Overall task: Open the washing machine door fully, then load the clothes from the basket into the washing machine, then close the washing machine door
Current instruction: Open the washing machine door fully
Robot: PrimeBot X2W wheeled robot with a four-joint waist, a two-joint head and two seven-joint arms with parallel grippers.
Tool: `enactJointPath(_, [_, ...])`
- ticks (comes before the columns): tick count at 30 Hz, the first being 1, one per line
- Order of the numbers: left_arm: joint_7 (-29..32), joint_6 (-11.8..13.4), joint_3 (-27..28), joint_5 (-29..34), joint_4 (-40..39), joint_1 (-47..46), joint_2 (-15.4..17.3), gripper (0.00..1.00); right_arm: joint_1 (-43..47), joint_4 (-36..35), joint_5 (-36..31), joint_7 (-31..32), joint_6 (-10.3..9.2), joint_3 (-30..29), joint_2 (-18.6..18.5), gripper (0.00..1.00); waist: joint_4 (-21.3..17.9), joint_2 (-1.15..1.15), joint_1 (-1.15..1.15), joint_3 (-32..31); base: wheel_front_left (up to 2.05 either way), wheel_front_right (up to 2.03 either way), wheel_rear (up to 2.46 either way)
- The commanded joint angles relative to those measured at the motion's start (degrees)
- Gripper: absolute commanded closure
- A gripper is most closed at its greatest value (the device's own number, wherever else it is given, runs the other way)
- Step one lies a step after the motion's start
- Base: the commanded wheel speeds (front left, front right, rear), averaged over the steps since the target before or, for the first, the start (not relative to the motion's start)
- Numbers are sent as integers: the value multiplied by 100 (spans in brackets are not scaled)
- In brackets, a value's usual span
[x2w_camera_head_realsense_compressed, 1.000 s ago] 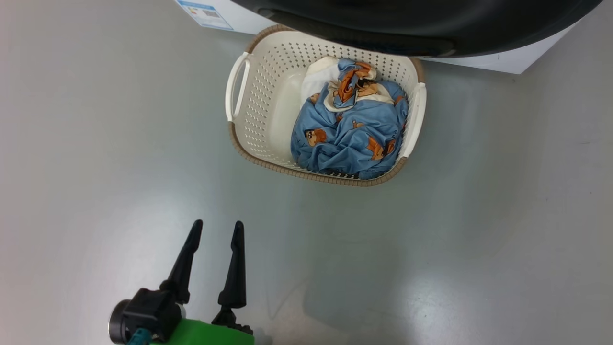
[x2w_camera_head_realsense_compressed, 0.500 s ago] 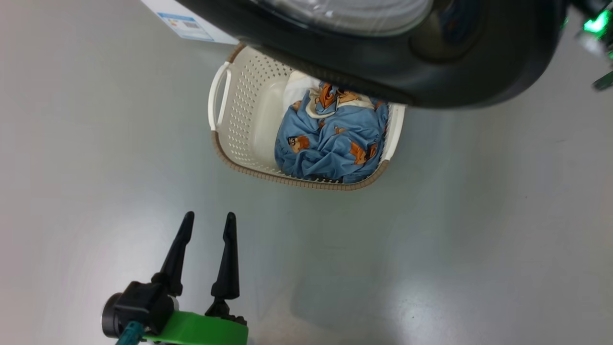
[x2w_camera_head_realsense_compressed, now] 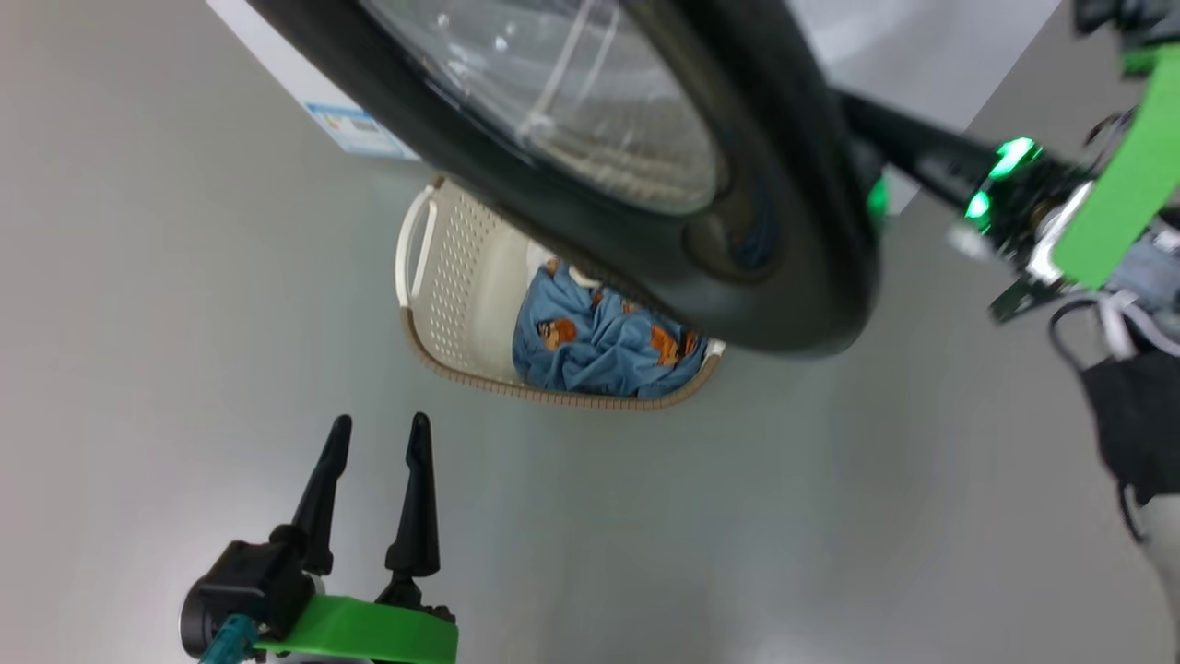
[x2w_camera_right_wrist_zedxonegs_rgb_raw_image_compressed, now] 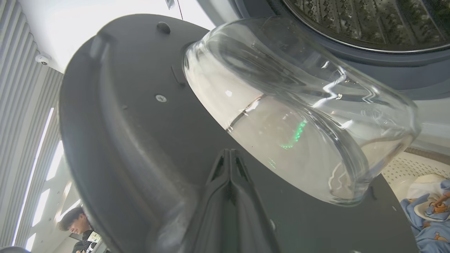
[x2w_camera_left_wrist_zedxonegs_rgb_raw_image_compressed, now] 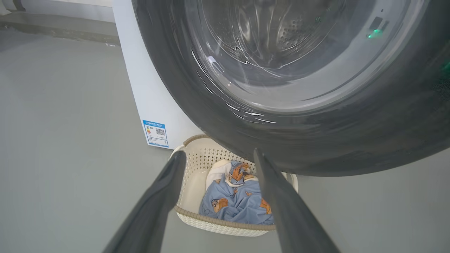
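Note:
The washing machine door (x2w_camera_head_realsense_compressed: pixel 784 231), black-rimmed with a clear glass bowl (x2w_camera_right_wrist_zedxonegs_rgb_raw_image_compressed: pixel 299 116), stands swung out over the basket (x2w_camera_head_realsense_compressed: pixel 442 304). The cream perforated basket sits on the floor against the white washing machine (x2w_camera_left_wrist_zedxonegs_rgb_raw_image_compressed: pixel 147 91) and holds the blue printed clothes (x2w_camera_head_realsense_compressed: pixel 599 355), partly hidden by the door. My right gripper (x2w_camera_right_wrist_zedxonegs_rgb_raw_image_compressed: pixel 230 154) is shut and empty, its tips at the door's dark inner face beside the glass; its fingers (x2w_camera_head_realsense_compressed: pixel 913 152) reach behind the rim. The steel drum (x2w_camera_right_wrist_zedxonegs_rgb_raw_image_compressed: pixel 351 21) shows beyond. My left gripper (x2w_camera_head_realsense_compressed: pixel 380 422) hangs open and empty over the floor, short of the basket (x2w_camera_left_wrist_zedxonegs_rgb_raw_image_compressed: pixel 197 218).
Grey floor (x2w_camera_head_realsense_compressed: pixel 737 535) surrounds the basket. A blue label sticker (x2w_camera_left_wrist_zedxonegs_rgb_raw_image_compressed: pixel 155 133) marks the machine's lower left front. A person (x2w_camera_right_wrist_zedxonegs_rgb_raw_image_compressed: pixel 75 223) is beyond the door's edge. Dark cables and cloth (x2w_camera_head_realsense_compressed: pixel 1134 424) hang on my right arm.
My right gripper has moved the door, so it now covers much more of the basket and my right arm has come into view at the upper right. My left gripper stays open.

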Motion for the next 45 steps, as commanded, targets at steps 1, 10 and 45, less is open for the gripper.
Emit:
enactJointPath(1, [-36,-22,209,-35,-82,17,72,0,182,-202,-5,-37,17,100,101,100,-53,0,0,-295,0,0,0])
enactJointPath(10, [-36,-202,297,-126,106,132,72,0,812,-53,-401,-713,17,713,419,100,-163,0,0,-983,0,0,0])
enactJointPath(45, [-36,-334,397,-336,41,180,72,0,849,1131,-356,-3682,17,4098,1448,100,-285,0,0,-1598,0,0,0])
